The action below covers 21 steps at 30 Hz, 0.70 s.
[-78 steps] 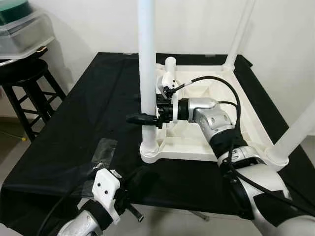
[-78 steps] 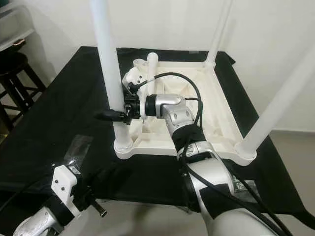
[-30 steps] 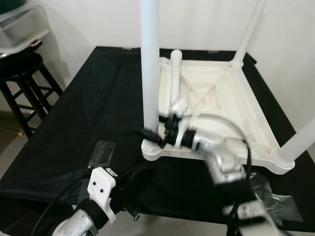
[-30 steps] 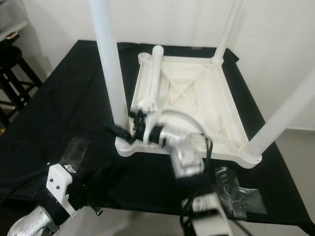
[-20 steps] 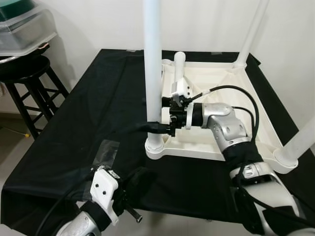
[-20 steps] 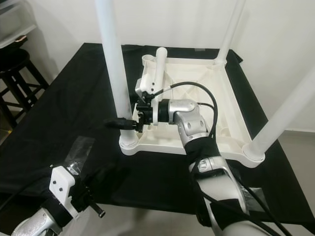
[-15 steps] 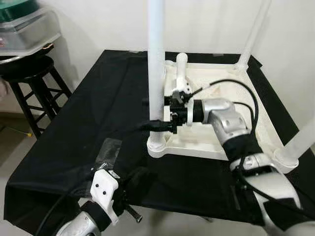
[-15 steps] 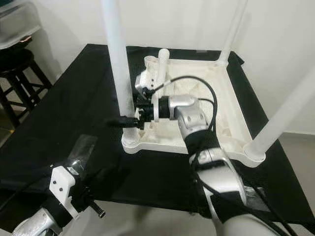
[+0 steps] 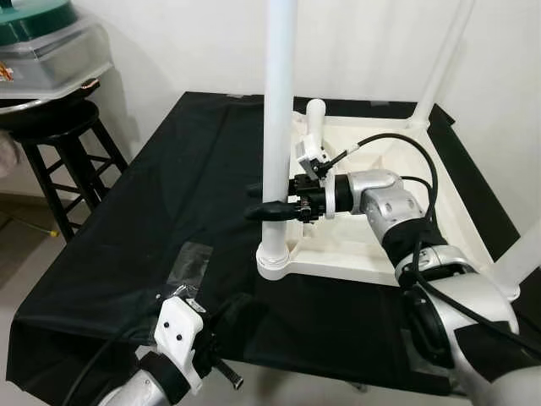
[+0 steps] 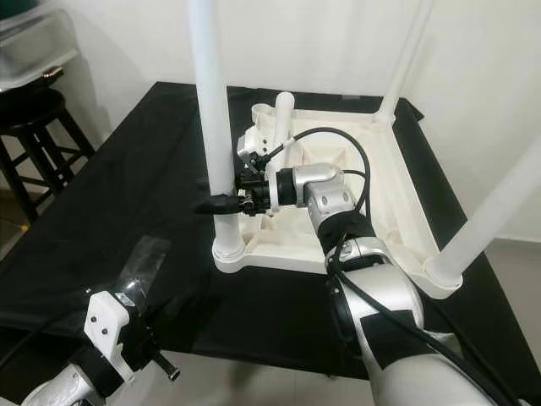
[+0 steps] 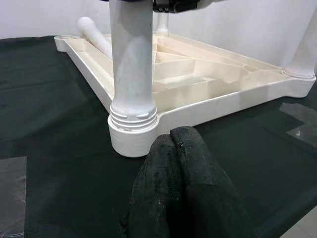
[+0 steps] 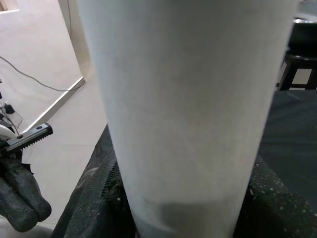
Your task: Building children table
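Observation:
A white children's table top (image 9: 397,258) lies upside down on a black cloth. Three white legs stand up from its corners: near left (image 9: 278,101), far right (image 9: 444,59) and near right (image 9: 524,258). A fourth leg (image 9: 315,127) lies loose inside the top by the far left corner. My right gripper (image 9: 260,203) is shut on the near left leg a little above its socket (image 9: 276,260), one finger on each side; that leg (image 12: 188,109) looms close in the right wrist view. My left gripper (image 11: 173,141) is shut with nothing in it, low at the cloth's front edge, just before that socket (image 11: 132,134).
A black stool (image 9: 51,135) stands at the left and carries a clear plastic box with a green lid (image 9: 42,46). Clear tape patches (image 9: 190,262) stick to the cloth near the front. A white wall rises right behind the table.
The camera has shifted. My right gripper, down by the socket a second ago, has slid up the near left leg. My left arm stays low at the front edge.

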{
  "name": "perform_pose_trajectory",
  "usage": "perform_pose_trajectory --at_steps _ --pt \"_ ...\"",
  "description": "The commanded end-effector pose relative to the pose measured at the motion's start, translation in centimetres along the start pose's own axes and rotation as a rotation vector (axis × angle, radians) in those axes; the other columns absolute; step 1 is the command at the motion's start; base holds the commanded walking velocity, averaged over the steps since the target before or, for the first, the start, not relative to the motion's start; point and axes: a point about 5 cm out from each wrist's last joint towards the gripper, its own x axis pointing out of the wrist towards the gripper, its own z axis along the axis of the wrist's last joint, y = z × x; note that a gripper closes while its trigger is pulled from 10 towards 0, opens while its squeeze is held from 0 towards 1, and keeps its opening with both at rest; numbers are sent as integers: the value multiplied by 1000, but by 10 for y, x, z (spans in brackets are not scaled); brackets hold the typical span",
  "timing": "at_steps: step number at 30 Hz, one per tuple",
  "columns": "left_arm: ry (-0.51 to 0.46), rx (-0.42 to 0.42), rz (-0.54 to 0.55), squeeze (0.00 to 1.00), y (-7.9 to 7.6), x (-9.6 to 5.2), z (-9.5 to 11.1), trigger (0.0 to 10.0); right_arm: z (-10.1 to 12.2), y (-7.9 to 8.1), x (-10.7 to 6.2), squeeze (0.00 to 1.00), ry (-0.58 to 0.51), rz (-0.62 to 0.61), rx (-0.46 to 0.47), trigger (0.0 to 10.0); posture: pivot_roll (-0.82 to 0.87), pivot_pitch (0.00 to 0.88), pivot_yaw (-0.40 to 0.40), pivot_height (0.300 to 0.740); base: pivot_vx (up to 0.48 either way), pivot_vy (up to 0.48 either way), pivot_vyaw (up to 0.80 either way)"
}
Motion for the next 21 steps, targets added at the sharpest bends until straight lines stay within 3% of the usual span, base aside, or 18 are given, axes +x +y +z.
perform_pose_trajectory --at_steps 1,5,6,8,9,10,12,13,14,15,18,21 --pt "19 -12 1 0 -2 -1 -4 10000 -17 4 -2 0 8 -2 49 0 70 82 -3 740 0 0 0" --pt "15 -16 -1 0 -2 -2 -3 10000 -38 5 -2 0 -30 -188 80 0 61 98 -10 740 0 0 0" --pt "15 -16 -1 0 -2 -2 -3 10000 -38 5 -2 0 -30 -188 80 0 61 98 -10 740 0 0 0" --pt "15 -16 -1 0 -3 -3 -1 10000 -54 15 23 0 -130 -416 168 0 62 107 -17 740 0 0 0" --pt "15 -16 -1 0 -3 -3 -1 10000 -54 15 23 0 -130 -416 168 0 62 107 -17 740 0 0 0" --pt "15 -15 -1 0 -2 -4 -1 10000 -66 26 35 0 -203 -621 283 0 59 122 -15 740 0 0 0" --pt "16 -13 1 0 0 -6 0 10000 -90 71 51 0 -83 -813 275 0 46 127 -8 740 0 0 0" --pt "16 -13 1 0 0 -6 0 10000 -90 71 51 0 -83 -813 275 0 46 127 -8 740 0 0 0" --pt "18 -12 2 0 2 -6 -1 10000 -71 76 57 0 -143 -756 148 0 18 114 19 740 0 0 0" --pt "20 -12 -1 0 2 -5 -1 10000 -76 73 61 0 -98 -704 152 0 42 109 0 740 0 0 0" --pt "29 -10 -18 0 3 -3 -2 10000 -76 65 62 0 -97 -676 176 0 57 108 -12 740 0 0 0" --pt "25 -5 1 0 4 -4 -2 10000 -75 68 66 0 -83 -657 182 118 52 105 -7 740 0 0 0"
